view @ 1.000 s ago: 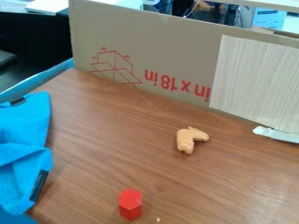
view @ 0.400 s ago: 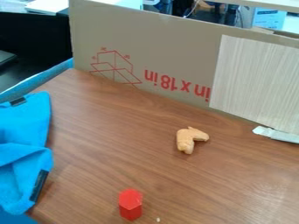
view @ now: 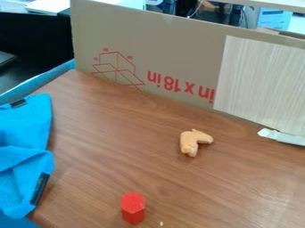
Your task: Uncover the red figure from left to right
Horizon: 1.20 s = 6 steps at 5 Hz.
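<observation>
Wood-grain counter (view: 107, 169): one red hexagonal block (view: 133, 208), upright, uncovered, near front; one blue cloth (view: 24, 133), left edge, probably soft, light, best pinched at a fold (view: 26, 153). Hand, open or closed: I cannot tell.

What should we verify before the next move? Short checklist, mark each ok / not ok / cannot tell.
1. Red figure uncovered: ok, nothing lies over it.
2. Red figure upright: ok, its six-sided top faces up.
3. Blue cloth apart from the figure: ok, there is a gap between them.
4. Cloth on the right of the figure, if "left to right" means that: not ok, it lies at the view's left edge.
5. Whole cloth on the table: cannot tell, it runs out of view at the left.
6. Tan toy piece apart from the figure: ok, it lies farther back and to the right.
</observation>
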Motion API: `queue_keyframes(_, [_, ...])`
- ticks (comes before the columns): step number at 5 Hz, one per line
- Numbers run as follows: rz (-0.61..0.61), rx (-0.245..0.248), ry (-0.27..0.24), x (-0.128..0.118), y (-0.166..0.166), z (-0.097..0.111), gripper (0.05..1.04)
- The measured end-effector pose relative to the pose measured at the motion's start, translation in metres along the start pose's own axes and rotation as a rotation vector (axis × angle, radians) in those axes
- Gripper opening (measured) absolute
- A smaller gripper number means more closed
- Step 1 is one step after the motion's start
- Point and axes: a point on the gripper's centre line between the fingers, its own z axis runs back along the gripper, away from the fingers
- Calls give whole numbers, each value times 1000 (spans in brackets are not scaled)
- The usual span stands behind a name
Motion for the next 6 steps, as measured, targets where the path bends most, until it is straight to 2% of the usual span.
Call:
queue_keyframes(1, [-5,20,4,0,-6,-7,766])
queue_keyframes(3, [-2,10,2,0,-7,-9,239])
queue_keyframes(4, [0,-24,47,-5,-8,-5,103])
queue_keyframes(5, [9,-47,57,-2,-11,19,70])
queue_keyframes(6, [19,-41,101,-1,-22,35,68])
